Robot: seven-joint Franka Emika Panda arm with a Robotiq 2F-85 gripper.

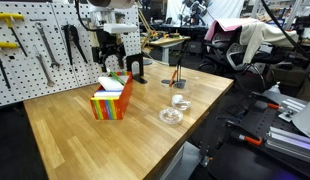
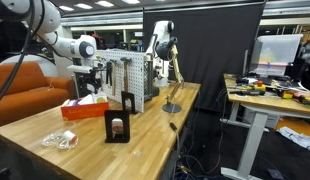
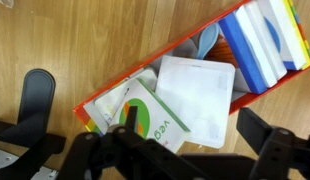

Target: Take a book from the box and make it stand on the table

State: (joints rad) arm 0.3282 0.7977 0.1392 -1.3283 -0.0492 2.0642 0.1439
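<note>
The orange-red box [image 1: 111,103] with rainbow stripes stands on the wooden table [image 1: 85,145]; both show in the exterior views [image 2: 83,109]. In the wrist view I look down into the box [image 3: 265,92]. The book [image 3: 145,115], green-edged with a green mark on its cover, leans in the box next to a white-faced book [image 3: 197,92]. Blue and white books [image 3: 260,45] fill the far end. My gripper [image 3: 195,130] is open and empty, hovering just above the box [image 1: 112,62], its fingers either side of the white-faced book.
A black stand [image 1: 137,70] sits right behind the box, and a black holder [image 2: 117,128] is at the table front. Clear plastic items [image 1: 175,108] lie to one side. A pegboard with tools [image 1: 35,50] backs the table. A small lamp stand [image 1: 176,78] is beyond.
</note>
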